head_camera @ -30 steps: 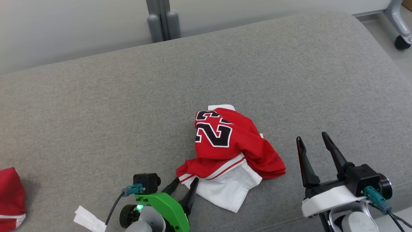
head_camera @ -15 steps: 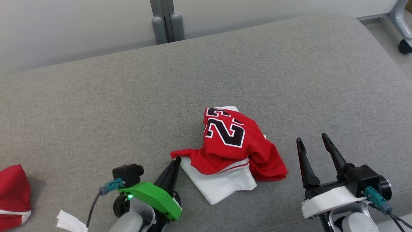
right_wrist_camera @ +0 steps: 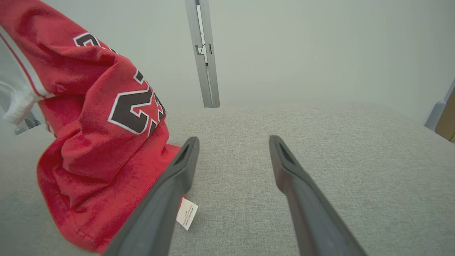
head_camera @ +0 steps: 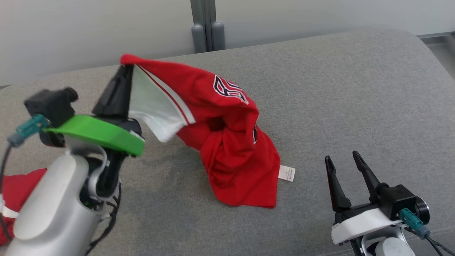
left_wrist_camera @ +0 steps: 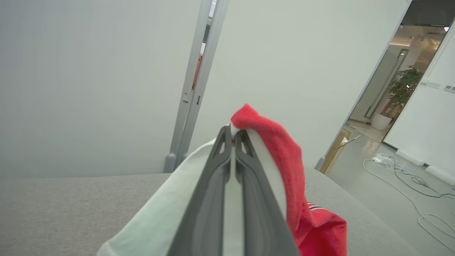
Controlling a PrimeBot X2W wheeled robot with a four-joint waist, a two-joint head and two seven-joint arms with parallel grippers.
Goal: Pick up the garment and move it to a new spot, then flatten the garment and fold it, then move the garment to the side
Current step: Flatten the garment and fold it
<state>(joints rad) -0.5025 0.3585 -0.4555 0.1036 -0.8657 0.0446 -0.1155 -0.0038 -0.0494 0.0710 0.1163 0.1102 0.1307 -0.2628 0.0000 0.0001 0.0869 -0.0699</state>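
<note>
Where the grey cushion point(head_camera: 355, 89) meets the near edge of the head view, the right gripper point(head_camera: 341, 156) stands at lower right, its two dark fingers spread wide with nothing between them. The red garment point(head_camera: 227, 142) sits to its left, apart from it; a white care label point(head_camera: 287, 173) at the hem points toward that gripper. In the right wrist view the same right gripper point(right_wrist_camera: 233, 139) frames bare cushion, with the garment point(right_wrist_camera: 96, 117) and care label point(right_wrist_camera: 187, 213) beside its left finger. The garment's lower bunch rests on the cushion. From there the cloth rises leftward to the left gripper point(head_camera: 124, 67), whose fingers are pinched tight on one corner – red hem over white lining – held above the cushion. The left wrist view shows the left gripper point(left_wrist_camera: 231, 129) clamped on white cloth, with a fold of the garment point(left_wrist_camera: 280, 149) draped over its tips. A second red cloth point(head_camera: 21, 181) lies behind the left arm. Beyond the cushion, a grey post point(head_camera: 207, 28) stands at the wall.
</note>
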